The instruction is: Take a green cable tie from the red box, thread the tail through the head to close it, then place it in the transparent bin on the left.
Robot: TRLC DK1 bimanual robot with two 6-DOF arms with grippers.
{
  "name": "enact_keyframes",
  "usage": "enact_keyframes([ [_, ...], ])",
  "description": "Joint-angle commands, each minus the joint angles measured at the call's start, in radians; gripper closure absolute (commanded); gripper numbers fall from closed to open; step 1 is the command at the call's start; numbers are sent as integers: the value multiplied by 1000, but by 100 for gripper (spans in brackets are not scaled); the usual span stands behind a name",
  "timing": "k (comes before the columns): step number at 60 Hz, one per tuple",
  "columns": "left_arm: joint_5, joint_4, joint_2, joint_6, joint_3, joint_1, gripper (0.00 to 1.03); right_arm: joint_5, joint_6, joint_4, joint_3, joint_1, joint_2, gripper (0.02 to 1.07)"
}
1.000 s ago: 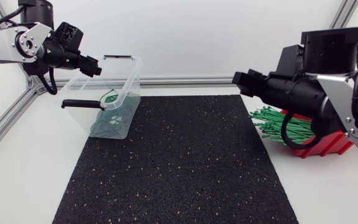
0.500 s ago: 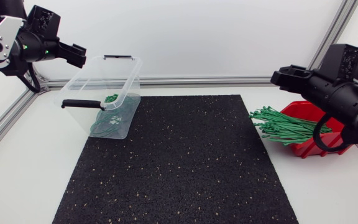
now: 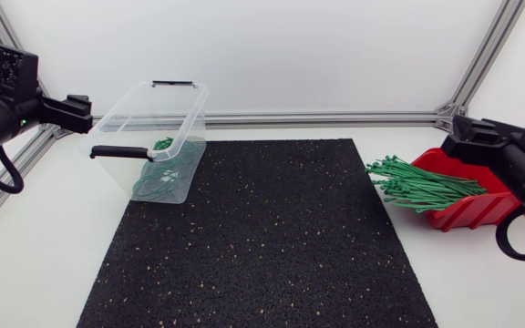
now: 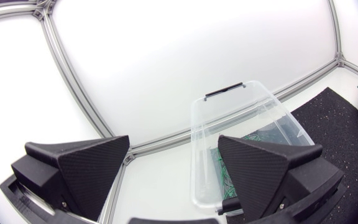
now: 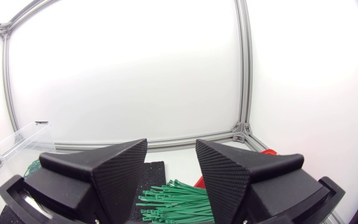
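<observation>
- A black speckled mat [image 3: 262, 237] is lying across the white table, filling the middle of the head view.
- Green cable ties [image 3: 417, 187] are spilling from the red box [image 3: 468, 210] at right; looped ties [image 3: 158, 178] are sitting in the transparent bin [image 3: 149, 128] at upper left.
- The left gripper [image 4: 174, 149], gaping wide, is hanging beside the bin; the right gripper [image 5: 171, 152], fingers parted, is hanging near the box; neither is holding anything.
- By my judgement, no tie is in hand: a fresh pick, threading and drop are all waiting.

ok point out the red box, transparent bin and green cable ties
red box [image 3: 468, 211], head view, its front wall
transparent bin [image 3: 117, 152], head view, black handle on its near rim
green cable ties [image 3: 417, 187], head view, middle of the bundle
</observation>
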Motion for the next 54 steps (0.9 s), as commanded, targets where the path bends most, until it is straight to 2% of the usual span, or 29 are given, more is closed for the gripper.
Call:
enact_keyframes([
  [1, -4, 43, -78, -25, -77, 21, 4, -12, -32, 23, -58, -22, -40, 34],
  [13, -3, 64, -214, -64, -203, 23, 4, -17, -84, 40, -132, -33, -167, 6],
  [34, 6, 175, -415, -172, -429, 43, 4, -39, -91, -43, -249, -18, -387, 6],
  [54, 59, 144, -659, -222, -570, 36, 4, -60, -86, -139, -355, -3, -566, 6],
])
